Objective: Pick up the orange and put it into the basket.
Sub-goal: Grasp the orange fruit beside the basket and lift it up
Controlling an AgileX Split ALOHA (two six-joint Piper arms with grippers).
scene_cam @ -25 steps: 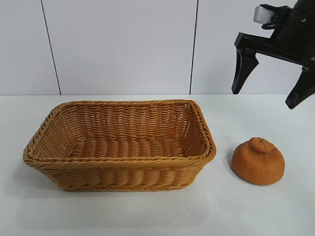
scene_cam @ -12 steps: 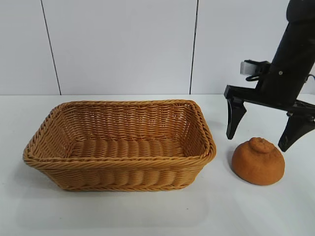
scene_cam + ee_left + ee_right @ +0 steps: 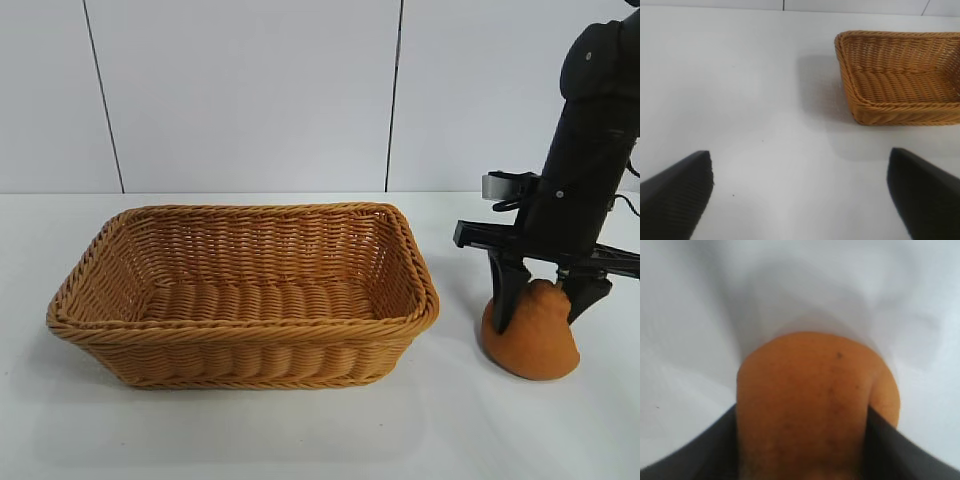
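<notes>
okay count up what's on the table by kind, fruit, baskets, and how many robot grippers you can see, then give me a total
Fruit: 1, the orange
Baskets: 1, the basket
Grippers: 2, the right gripper closed on the orange, and the left gripper, open over bare table
Total: 4

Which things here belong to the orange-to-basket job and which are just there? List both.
Part of the job:
- orange, on the table, squeezed between the right gripper's fingers
- basket, empty, beside the orange
- right gripper, closed on the orange

Just there:
- left gripper, open, idle over bare table
- white table
- panelled wall
</notes>
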